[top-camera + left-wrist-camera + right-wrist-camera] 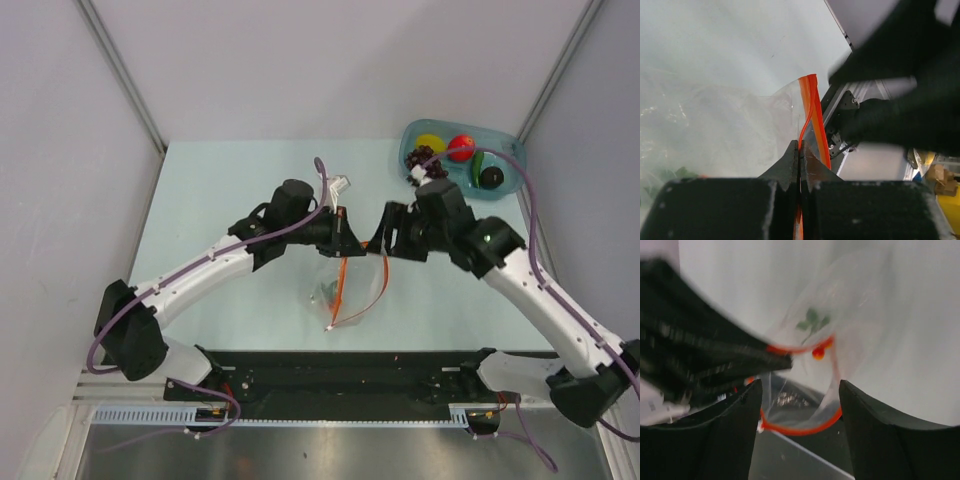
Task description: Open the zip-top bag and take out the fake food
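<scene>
The clear zip-top bag (362,287) hangs between my two grippers, its mouth open, its orange-red zipper strip (340,290) hanging down to a white slider (328,328). My left gripper (343,237) is shut on the strip (810,100), the strip pinched between the fingertips (800,150). My right gripper (385,238) is open at the bag's mouth, its jaws on either side of the orange rim (800,430). A green leafy piece (812,320) and a small orange-red bead (818,353) sit inside the bag. Yellow (431,143), red (461,147), grape (420,158), green (479,163) and dark (490,177) pieces lie in the tray.
The teal translucent tray (508,140) stands at the table's far right corner, just behind my right arm. A small white connector sits on my left wrist beside the purple cable. Grey walls close in the table on the left, back and right.
</scene>
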